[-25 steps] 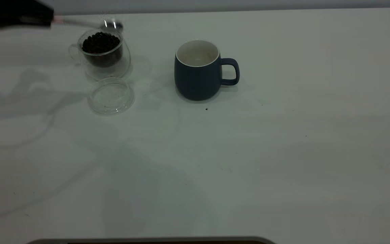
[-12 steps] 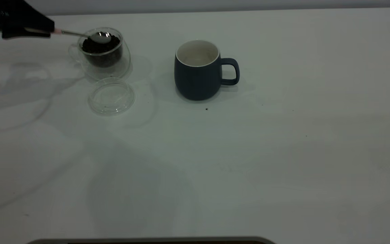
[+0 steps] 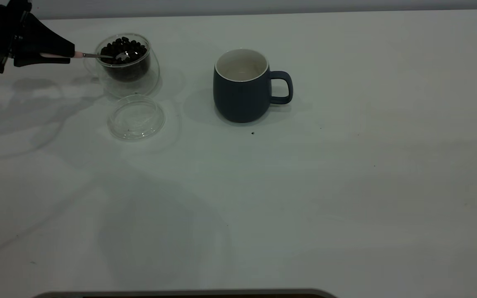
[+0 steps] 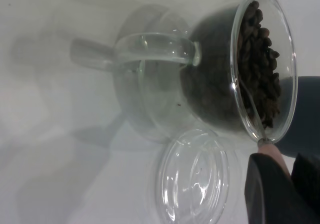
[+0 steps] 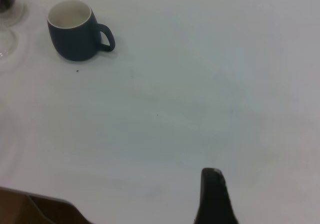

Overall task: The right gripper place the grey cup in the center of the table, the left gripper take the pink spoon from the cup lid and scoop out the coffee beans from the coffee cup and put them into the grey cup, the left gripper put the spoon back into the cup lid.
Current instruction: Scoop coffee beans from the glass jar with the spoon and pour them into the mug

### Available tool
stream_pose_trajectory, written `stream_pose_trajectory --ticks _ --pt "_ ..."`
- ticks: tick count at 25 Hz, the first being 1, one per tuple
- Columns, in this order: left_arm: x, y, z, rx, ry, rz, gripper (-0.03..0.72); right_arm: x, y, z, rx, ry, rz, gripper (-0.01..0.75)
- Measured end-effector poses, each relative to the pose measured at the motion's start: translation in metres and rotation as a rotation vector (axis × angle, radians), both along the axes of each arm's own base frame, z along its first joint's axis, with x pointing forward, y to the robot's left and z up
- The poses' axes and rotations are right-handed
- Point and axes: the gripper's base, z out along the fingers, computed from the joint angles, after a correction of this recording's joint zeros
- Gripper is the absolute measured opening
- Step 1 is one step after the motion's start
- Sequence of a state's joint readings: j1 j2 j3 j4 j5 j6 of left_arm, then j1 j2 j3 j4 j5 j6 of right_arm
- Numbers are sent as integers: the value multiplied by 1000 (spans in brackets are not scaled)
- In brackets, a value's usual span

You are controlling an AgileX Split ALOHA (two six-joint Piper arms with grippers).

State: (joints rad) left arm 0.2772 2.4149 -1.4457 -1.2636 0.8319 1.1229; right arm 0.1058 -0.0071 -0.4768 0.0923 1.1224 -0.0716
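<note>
Half a second ago the metal bowl of the pink spoon (image 3: 97, 55) lay on top of the coffee beans (image 3: 123, 49); a second ago it hung beyond the far rim of the coffee cup (image 3: 127, 62). Now the bowl is dug down among the beans, and the left gripper (image 3: 58, 54) sits lower and a little closer to the glass than before. The beans are dark brown, nearly black, heaped close to the rim of the clear double-walled cup, whose clear handle points toward the left arm. The spoon shows only a short stub of pale pink handle, then a thin shiny neck running over the near rim into the heap. The left gripper's black wedge fingers are pinched together on the pink handle, just beside the cup and not touching the glass. The cup lid (image 3: 136, 117) lies flat and bare on the table (image 3: 346, 186), just in front of the coffee cup. The grey cup (image 3: 242, 87) stands upright near the middle of the table, well to the right of the glass, its white inside showing nothing in it and its loop handle turned to the right. In the right wrist view one dark finger of the right gripper (image 5: 214, 196) shows, well back from the grey cup; the gripper is open.
</note>
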Motion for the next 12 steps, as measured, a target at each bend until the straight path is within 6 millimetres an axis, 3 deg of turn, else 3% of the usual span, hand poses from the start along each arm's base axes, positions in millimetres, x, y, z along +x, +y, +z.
stream_pose_trajectory --ticks 12 --pt "1 4 4 -87 29 62 122 0 0 0 0 0 0 551"
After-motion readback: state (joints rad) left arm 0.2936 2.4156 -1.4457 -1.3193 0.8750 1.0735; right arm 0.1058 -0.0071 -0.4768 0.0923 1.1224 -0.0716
